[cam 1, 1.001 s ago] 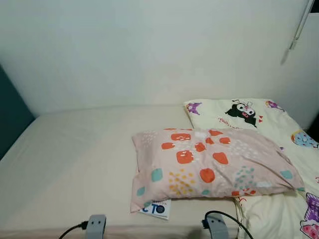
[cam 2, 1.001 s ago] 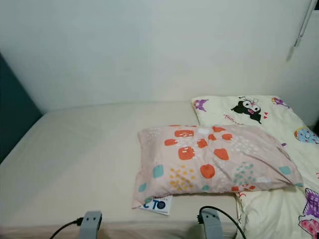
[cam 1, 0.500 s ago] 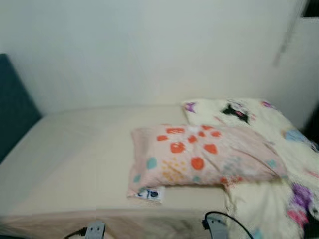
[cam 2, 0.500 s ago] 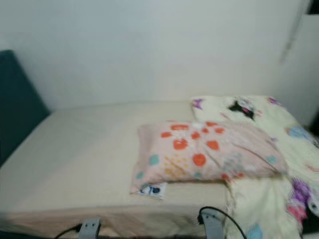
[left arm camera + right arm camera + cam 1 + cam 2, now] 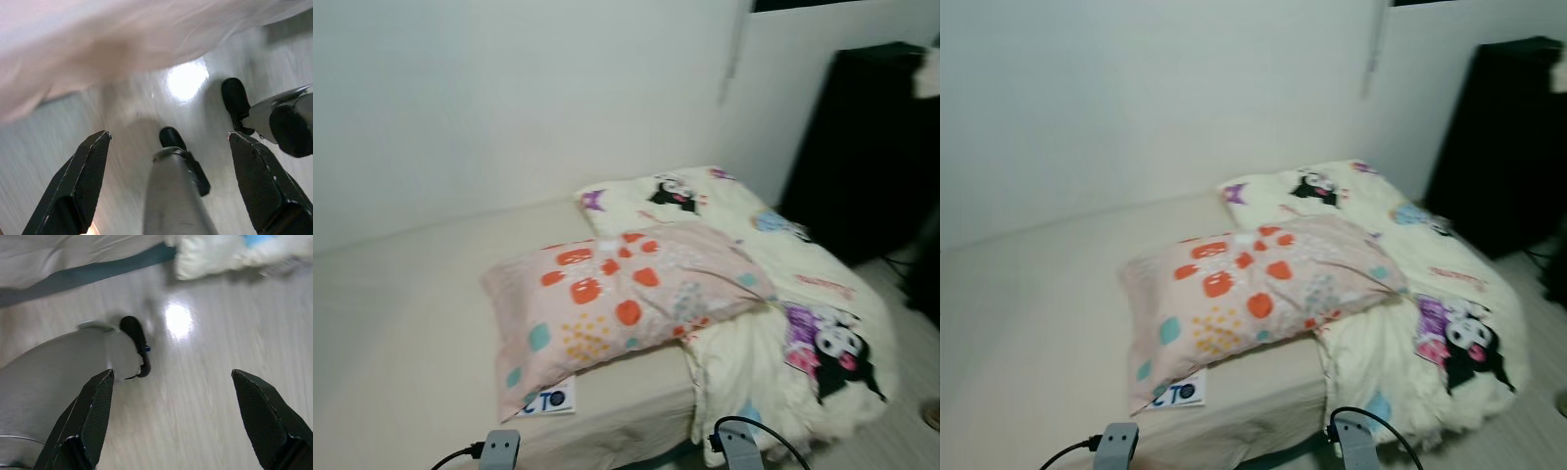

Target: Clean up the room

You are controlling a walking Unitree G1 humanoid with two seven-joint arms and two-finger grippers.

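A pink pillow (image 5: 617,299) with orange and teal spots lies across a bed with a cream sheet (image 5: 401,313). Beside it a cream blanket (image 5: 773,323) printed with cartoon figures spills over the bed's edge toward the floor. A small white card with blue letters (image 5: 546,400) pokes out from under the pillow's near corner. Both arms hang low; their wrists (image 5: 499,450) (image 5: 736,448) show at the bottom edge. My left gripper (image 5: 166,181) is open above the pale floor, as is my right gripper (image 5: 173,421), each holding nothing.
A tall black cabinet (image 5: 871,147) stands at the right, past the bed's end. A white wall (image 5: 509,98) runs behind the bed. Pale wood floor (image 5: 205,382) lies below the arms, with my own legs and black feet (image 5: 171,139) in the wrist views.
The camera has swung to the right: bed, pillow and blanket now sit further left in view and the black cabinet has come in. The arms hang as before.
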